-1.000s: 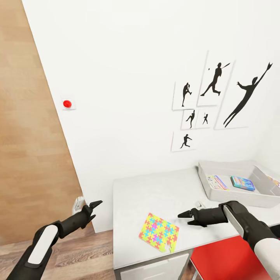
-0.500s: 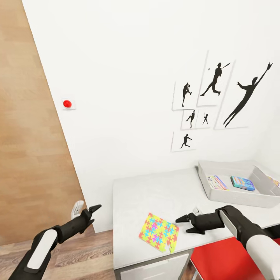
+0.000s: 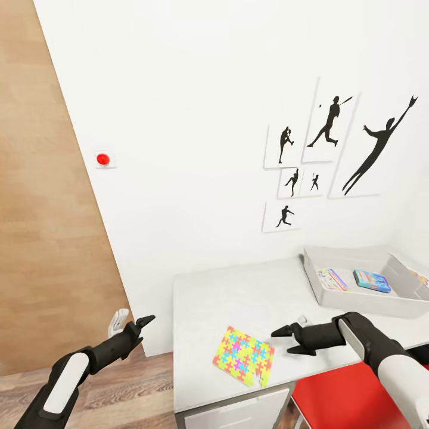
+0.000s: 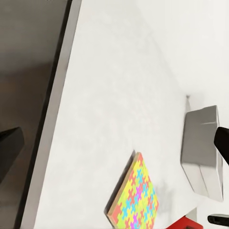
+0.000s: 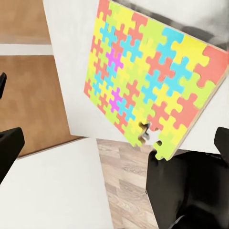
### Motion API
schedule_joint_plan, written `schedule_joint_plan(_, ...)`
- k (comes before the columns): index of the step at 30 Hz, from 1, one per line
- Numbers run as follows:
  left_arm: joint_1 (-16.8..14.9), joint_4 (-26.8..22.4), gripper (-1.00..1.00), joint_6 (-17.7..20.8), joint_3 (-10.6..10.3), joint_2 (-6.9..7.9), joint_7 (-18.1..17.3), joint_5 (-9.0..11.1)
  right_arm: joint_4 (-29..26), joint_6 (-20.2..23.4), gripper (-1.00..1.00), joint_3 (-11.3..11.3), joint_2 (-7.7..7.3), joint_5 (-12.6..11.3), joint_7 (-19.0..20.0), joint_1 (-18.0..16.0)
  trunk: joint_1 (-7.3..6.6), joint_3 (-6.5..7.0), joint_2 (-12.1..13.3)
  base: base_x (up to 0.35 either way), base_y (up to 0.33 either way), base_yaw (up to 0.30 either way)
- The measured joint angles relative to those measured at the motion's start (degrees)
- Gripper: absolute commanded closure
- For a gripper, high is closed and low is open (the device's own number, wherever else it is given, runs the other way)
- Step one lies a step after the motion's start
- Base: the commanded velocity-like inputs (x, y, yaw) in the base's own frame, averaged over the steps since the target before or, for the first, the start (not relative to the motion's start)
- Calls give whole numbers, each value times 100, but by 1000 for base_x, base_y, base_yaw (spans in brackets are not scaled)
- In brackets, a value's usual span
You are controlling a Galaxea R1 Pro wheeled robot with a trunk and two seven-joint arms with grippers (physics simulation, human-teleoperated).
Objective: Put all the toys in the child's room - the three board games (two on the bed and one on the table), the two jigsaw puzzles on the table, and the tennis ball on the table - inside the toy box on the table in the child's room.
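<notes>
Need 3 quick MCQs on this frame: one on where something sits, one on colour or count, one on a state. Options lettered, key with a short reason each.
1. Where does the jigsaw puzzle lie?
A. inside the toy box
B. flat on the table near its front edge
C. on the red chair

2. How many framed silhouette pictures hang on the wall?
A. three
B. four
C. six

3. What is the state of the right gripper?
A. open, holding nothing
B. shut on the puzzle
C. shut on a board game

Answers:
1. B: in the head view the puzzle rests on the white table, apart from the toy box.
2. C: six black-figure pictures count out on the wall.
3. A: its fingers stand spread beside the puzzle, with nothing between them.
</notes>
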Motion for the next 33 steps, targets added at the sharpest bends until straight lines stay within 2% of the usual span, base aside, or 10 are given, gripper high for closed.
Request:
schedule_joint_plan(7, 0, 2, -100, -10, 0, -1, -1, -14, 15, 1, -100, -23, -3, 0, -100, -53, 0, 0, 0, 0, 0, 0)
schedule_joint_plan(17, 0, 3, -100, -17, 0, -1, -2, -22, 194, 3, -100, -27, 65, -19, -605, -78, 0, 0, 0, 0, 0, 0)
schedule_joint_plan(24, 0, 3, -100, -17, 0, -1, -2, -19, 307, 6, -100, -32, 239, -41, -914, -84, 0, 0, 0, 0, 0, 0)
schedule_joint_plan(33, 0, 3, -100, -20, 0, -1, -2, -18, 327, 7, -100, -32, 335, -46, -1147, -84, 0, 0, 0, 0, 0, 0)
